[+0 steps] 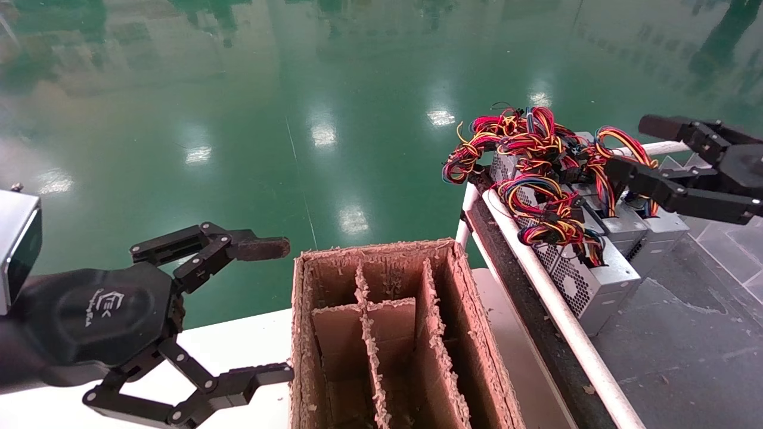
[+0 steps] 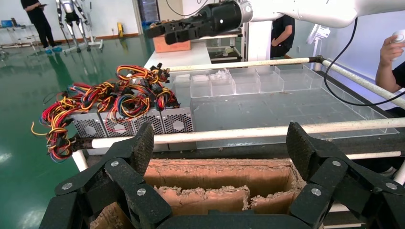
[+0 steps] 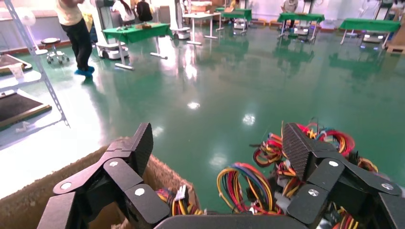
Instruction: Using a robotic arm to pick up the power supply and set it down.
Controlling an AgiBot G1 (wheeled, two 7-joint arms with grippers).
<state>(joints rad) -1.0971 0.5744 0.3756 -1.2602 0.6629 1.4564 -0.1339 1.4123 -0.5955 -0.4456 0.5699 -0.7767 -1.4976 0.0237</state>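
Power supply (image 1: 596, 285): grey metal box with perforated fan grille and a red, yellow and black wire bundle, nearest of a row of like grey units (image 1: 632, 229), lying on the dark tray (image 1: 685, 351) just right of the cardboard box (image 1: 381, 333); nothing grips it.
Cardboard box: brown, open-topped, frayed edges, split by dividers into compartments; stands on a white table (image 1: 238, 345).
Tray: edged by a white rail (image 1: 554, 304), immediately right of the cardboard box.
Left gripper (image 1: 280, 310): black, linked, 2 fingers spread wide, hanging just left of the cardboard box, holding nothing.
Right gripper (image 1: 632, 149): black, fingers spread apart, well right of the cardboard box and beyond it, above the far units' wires (image 1: 536, 143), gripping nothing.
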